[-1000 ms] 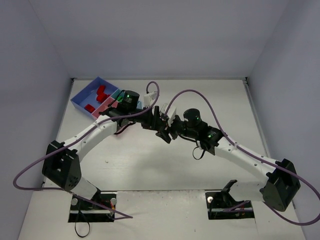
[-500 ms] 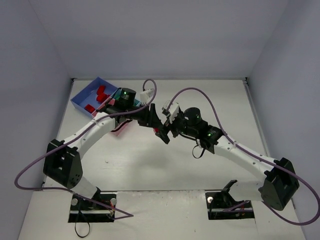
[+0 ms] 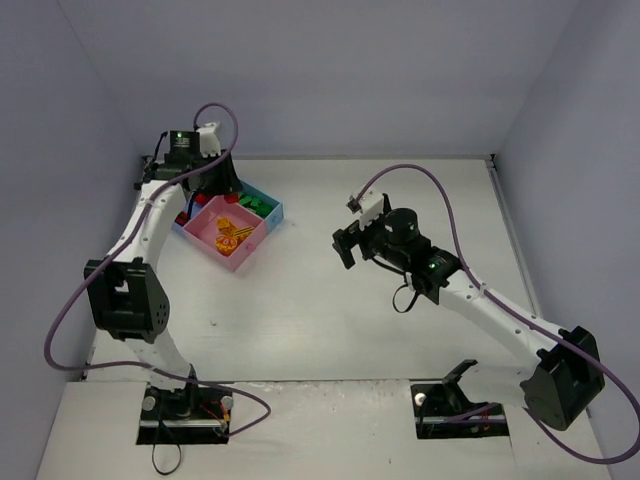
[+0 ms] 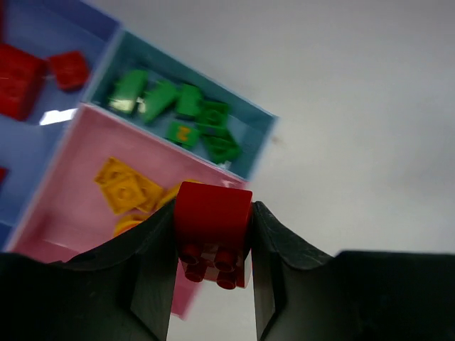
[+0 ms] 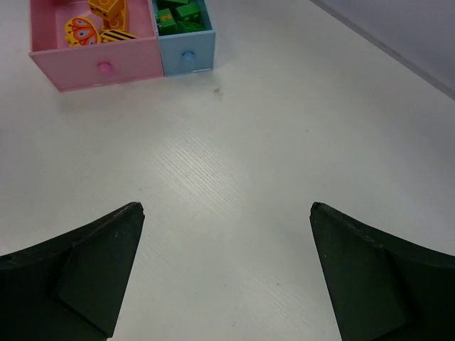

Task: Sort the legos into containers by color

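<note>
Left end effector (image 4: 213, 249): pinching a red lego (image 4: 213, 213) between its two fingers, studs pointing down toward the camera.
Red lego, place: held in the air over the tray (image 3: 243, 264), clear of it. In the wrist view it sits in front of the near edge of the pink compartment (image 4: 75, 199); which compartment lies straight below cannot be told.
Right end effector (image 5: 226, 209): spread wide with nothing between the fingers, over bare tabletop (image 5: 249, 142) and well apart from the tray.
Blue compartment (image 4: 43, 135): red legos (image 4: 21, 71) inside; from above it is mostly hidden under the left arm.
Pink compartment, contents: yellow legos (image 4: 128, 186) lying flat.
Teal compartment (image 4: 245, 128): green legos (image 4: 181, 114) clustered inside.
Change, left arm: a second ago its end effector met the right one over the middle of the tabletop, just right of the tray. It has since swung back to the far-left corner and hangs above the tray.
Change, right arm: it has drawn back to the right, and its fingers have gone from partly closed to fully spread.
Change, view: the pink and teal compartments, covered by the left arm before, now show from above. The tray appears unmoved.
</note>
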{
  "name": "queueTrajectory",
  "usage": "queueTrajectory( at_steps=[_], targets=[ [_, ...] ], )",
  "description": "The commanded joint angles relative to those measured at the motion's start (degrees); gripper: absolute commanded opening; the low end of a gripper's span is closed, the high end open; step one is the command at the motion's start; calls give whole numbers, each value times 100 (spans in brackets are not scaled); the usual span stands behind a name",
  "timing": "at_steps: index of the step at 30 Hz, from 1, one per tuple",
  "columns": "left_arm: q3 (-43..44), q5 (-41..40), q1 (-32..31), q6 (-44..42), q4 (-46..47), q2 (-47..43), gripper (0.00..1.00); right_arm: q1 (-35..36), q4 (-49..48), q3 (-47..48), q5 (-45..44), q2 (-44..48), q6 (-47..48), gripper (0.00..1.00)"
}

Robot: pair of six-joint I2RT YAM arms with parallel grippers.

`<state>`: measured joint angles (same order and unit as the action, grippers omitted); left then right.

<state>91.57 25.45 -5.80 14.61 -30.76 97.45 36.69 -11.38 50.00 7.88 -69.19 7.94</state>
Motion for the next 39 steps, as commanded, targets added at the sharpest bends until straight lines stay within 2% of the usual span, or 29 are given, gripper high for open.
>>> queueTrajectory(
  at_steps=[1, 3, 7, 9, 13, 14, 17, 22, 25, 32, 35, 36, 37, 39],
  targets=[
    [519, -1480, 325, -196, 298, 239, 7, -39, -111, 19, -436, 134, -144, 100],
    [755, -2015, 517, -213, 527, 589, 9, -56, -23, 19, -463, 134, -162, 100],
    [1126, -2490, 1001, -152, 729, 1153, 10, -100, 118, 19, -550, 160, -302, 100],
    [1214, -2764, 1133, -134, 817, 1407, 13, -118, 162, -7, -594, 213, -399, 100],
    [1425, -2923, 1336, -143, 941, 1733, 32, -144, 241, -104, -726, 292, -592, 100],
    [1547, -2932, 1371, -134, 897, 1855, 45, -144, 311, -87, -761, 274, -697, 100],
    [1671, -2932, 1380, -46, 835, 1892, 62, -153, 504, -8, -998, 265, -794, 100],
    [1487, -2826, 1371, 191, 897, 1611, 68, -162, 855, 168, -1315, 292, -1163, 100],
    [1390, -2853, 1371, 235, 634, 1304, 69, -162, 1084, 308, -1595, 309, -1391, 100],
    [319, -2545, 1363, 165, 221, -699, 70, -424, 1971, 800, -3062, 397, -2551, 100],
    [-305, -2300, 1363, 165, -60, -1744, 71, -592, 2306, 1020, -2829, 538, -2553, 100],
    [-663, -2256, 1371, 165, -157, -2034, 72, -680, 2455, 1134, -2418, 642, -2431, 100],
    [-858, -2159, 1371, 139, -193, -2585, 74, -698, 2534, 1187, -2353, 722, -2377, 100],
    [-1323, -2124, 1371, 112, -411, -3098, 76, -715, 2693, 1223, -2440, 1071, -2473, 100]
  ],
)
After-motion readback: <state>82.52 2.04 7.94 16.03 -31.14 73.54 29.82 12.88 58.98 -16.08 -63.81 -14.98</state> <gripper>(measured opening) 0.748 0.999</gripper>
